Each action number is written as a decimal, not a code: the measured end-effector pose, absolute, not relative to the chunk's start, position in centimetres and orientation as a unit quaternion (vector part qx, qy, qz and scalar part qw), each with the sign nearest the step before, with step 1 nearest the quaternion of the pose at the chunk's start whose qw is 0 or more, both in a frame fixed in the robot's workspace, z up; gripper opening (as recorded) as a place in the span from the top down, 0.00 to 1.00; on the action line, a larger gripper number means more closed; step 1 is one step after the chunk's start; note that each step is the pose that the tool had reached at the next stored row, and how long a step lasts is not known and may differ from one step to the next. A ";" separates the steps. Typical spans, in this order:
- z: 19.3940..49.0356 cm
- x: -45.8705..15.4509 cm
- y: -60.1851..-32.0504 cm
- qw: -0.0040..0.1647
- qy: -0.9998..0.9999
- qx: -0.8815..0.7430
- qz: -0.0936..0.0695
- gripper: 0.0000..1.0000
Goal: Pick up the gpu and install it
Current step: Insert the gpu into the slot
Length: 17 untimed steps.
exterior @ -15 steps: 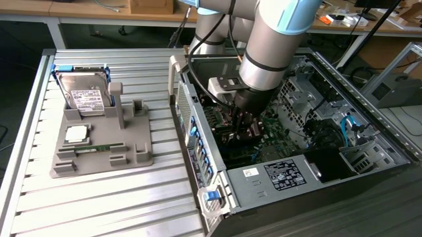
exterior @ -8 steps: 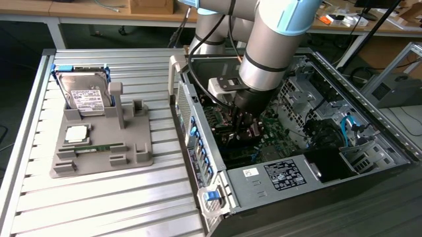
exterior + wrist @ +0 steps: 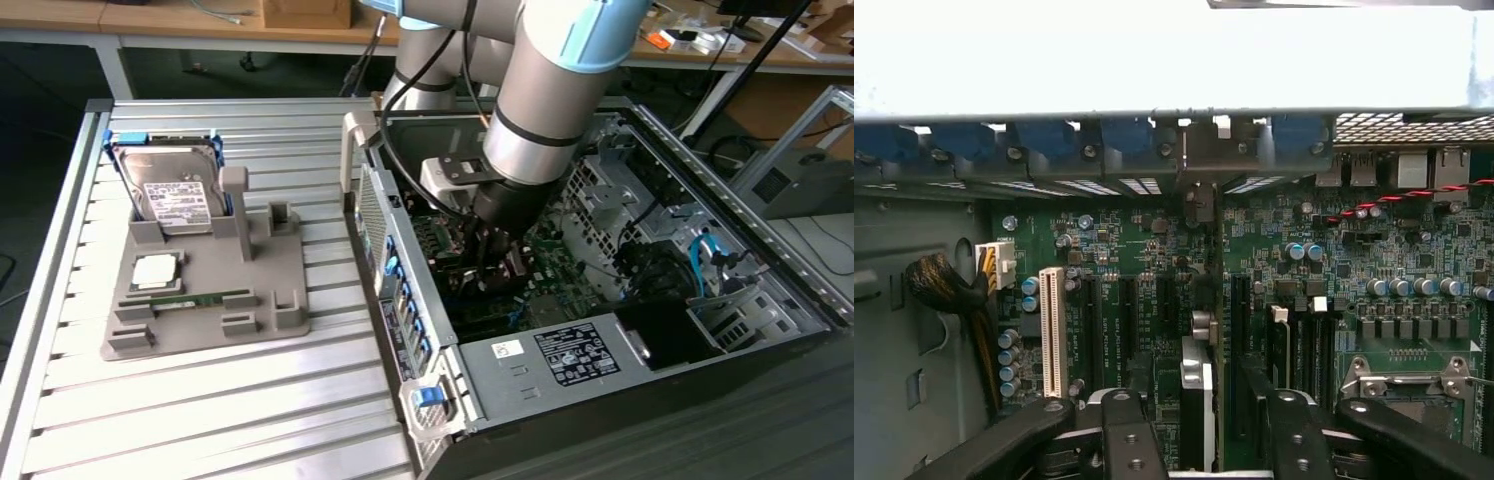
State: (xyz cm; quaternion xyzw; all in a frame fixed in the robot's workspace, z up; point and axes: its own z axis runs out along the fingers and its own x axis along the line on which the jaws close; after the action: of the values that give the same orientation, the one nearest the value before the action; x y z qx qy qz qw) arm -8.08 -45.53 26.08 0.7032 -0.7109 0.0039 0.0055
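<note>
Fingers (image 3: 1129,440) of the gripper (image 3: 1204,445) stand spread apart deep inside the open computer case (image 3: 747,250), on either side of the gpu (image 3: 1196,400) and not pinching it. That card stands edge-on in a motherboard (image 3: 1394,260) slot between them, beside a white slot (image 3: 1052,330), its far end toward the case's rear wall. Outside, toward the exterior view's left, a grey holder (image 3: 200,310) carries a hard drive (image 3: 171,190) and a memory stick (image 3: 187,299).

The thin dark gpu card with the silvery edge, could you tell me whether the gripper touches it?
Apart. The wrist view shows the gpu card upright between the open gripper's black fingers, green board visible either side.
</note>
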 end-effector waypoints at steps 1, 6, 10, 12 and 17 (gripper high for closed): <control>26.1 -8.1 -45.5 0.005 -0.711 0.703 0.004 0.53; 27.5 -8.1 -45.5 0.005 -0.711 0.703 0.004 0.53; 28.4 -8.1 -45.2 0.005 -0.711 0.703 0.004 0.53; 28.9 -8.1 -45.1 0.005 -0.711 0.704 0.004 0.55; 29.3 -8.1 -45.0 0.006 -0.710 0.704 0.005 0.80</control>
State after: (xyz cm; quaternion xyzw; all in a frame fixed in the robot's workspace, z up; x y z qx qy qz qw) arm -8.10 -44.96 29.30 0.7042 -0.7100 0.0048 0.0057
